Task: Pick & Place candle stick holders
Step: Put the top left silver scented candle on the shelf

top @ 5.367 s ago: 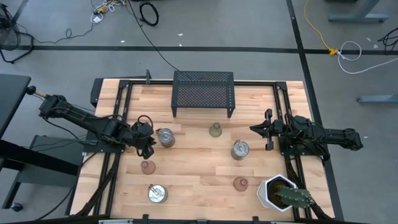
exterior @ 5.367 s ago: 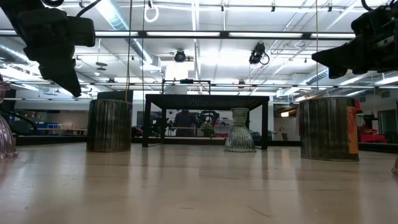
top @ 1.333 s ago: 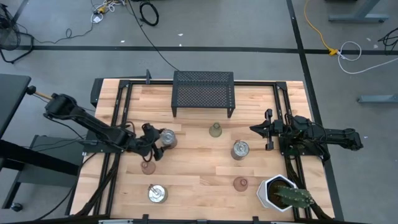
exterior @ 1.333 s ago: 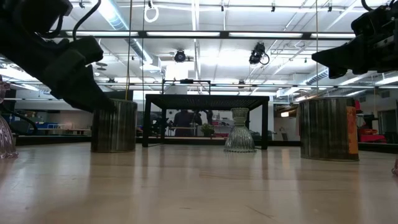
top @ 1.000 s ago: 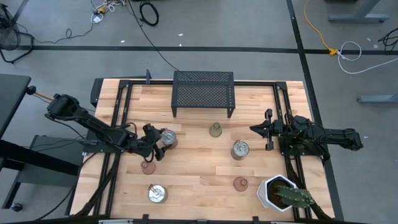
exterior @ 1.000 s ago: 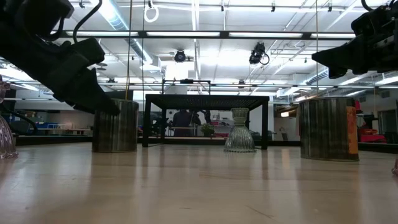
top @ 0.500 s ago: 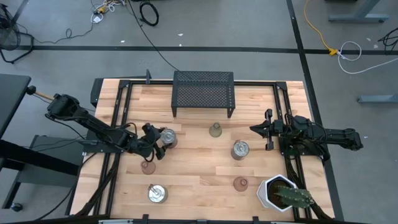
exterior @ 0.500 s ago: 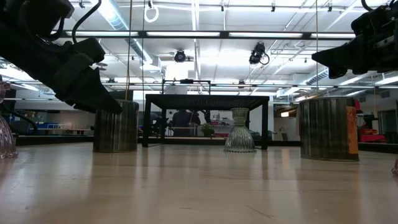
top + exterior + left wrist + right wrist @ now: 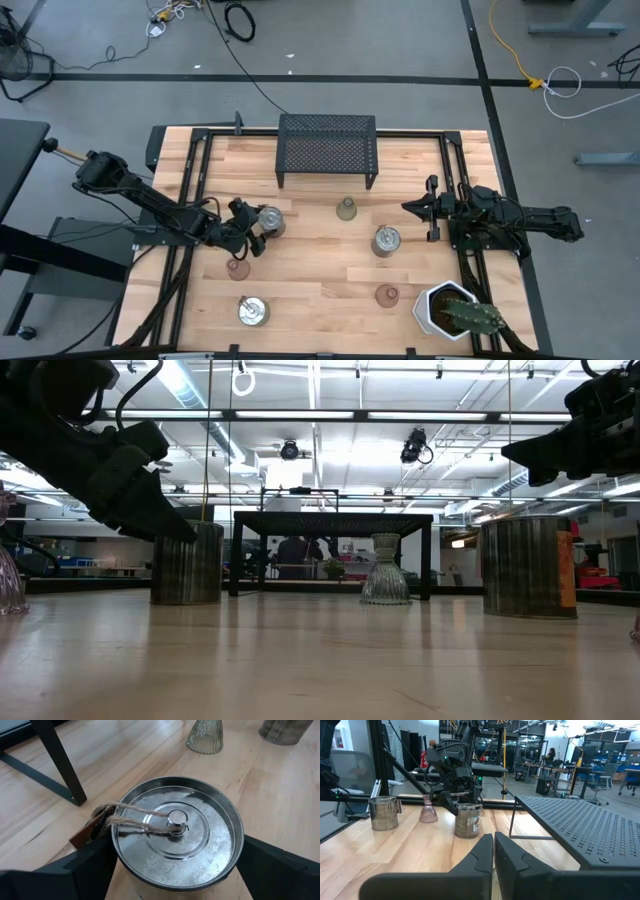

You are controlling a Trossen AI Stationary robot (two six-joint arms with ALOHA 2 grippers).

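A silvery can-like candle stick holder (image 9: 269, 219) stands upright on the table's left half, its lid bearing a knob with twine (image 9: 176, 820). My left gripper (image 9: 260, 225) has one finger on each side of it. My right gripper (image 9: 412, 208) hangs shut above the table's right side, touching nothing. An olive-green glass holder (image 9: 346, 209), a second silvery holder (image 9: 386, 241), two pink glass holders (image 9: 237, 268) (image 9: 387, 295) and a third silvery holder (image 9: 253, 311) stand on their bases around the table. My left gripper has the silvery holder between its two fingers, which lie against opposite sides of its wall just under the lid's rim (image 9: 116, 857), with no gap showing. The fingers (image 9: 272, 870) come slanting down from the table's left side. The holder stands upright, base on the table (image 9: 188, 598).
A black mesh rack (image 9: 327, 150) stands at the table's far middle. A white hexagonal pot with a cactus (image 9: 450, 310) sits at the near right corner. Bare wood lies in the table's middle between the holders.
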